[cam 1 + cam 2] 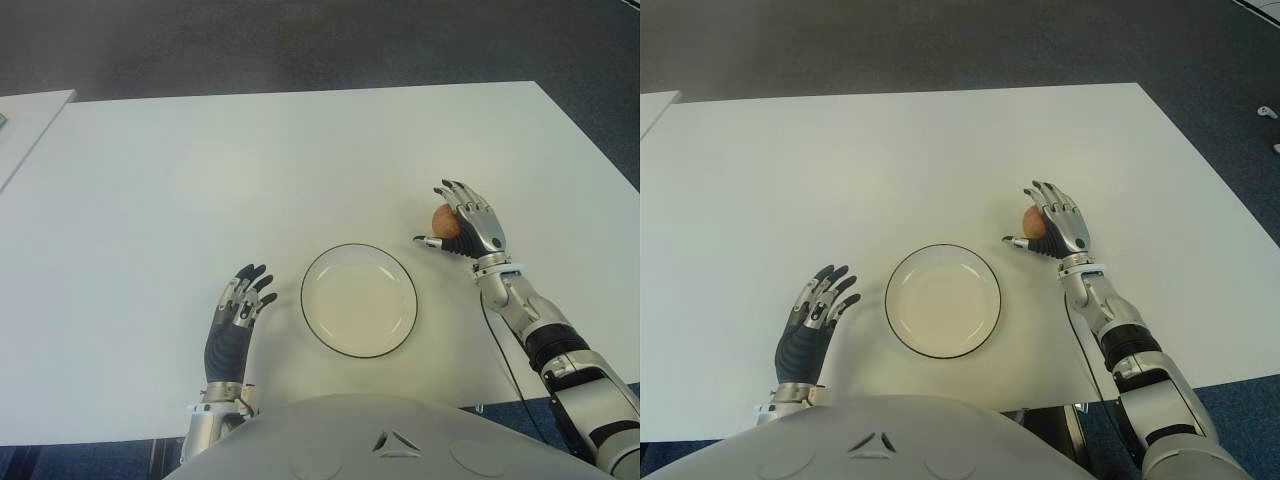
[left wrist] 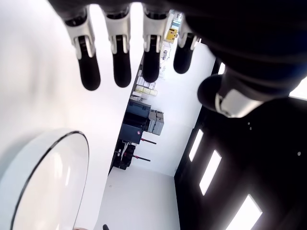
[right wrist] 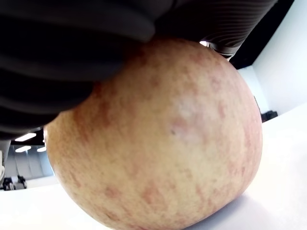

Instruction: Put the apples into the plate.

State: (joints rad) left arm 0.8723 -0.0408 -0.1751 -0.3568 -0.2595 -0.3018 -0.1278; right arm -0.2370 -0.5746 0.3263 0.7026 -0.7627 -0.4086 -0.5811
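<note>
Slippage is the main risk: the right hand (image 1: pixel 468 228) cups its fingers over the apple (image 1: pixel 444 220) right of the empty plate (image 1: pixel 359 300), seemingly unlifted, while the left hand (image 1: pixel 238 318), fingers relaxed, shows left of the plate.

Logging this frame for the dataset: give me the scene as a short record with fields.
apple: one, at the right robot hand's fingers, on the table
right robot hand: right of the plate, open around the apple
plate: empty, white with dark rim, near the table's front edge
left robot hand: left of the plate, fingers spread, holding nothing
table: white
task state: apple not yet in the plate
</note>
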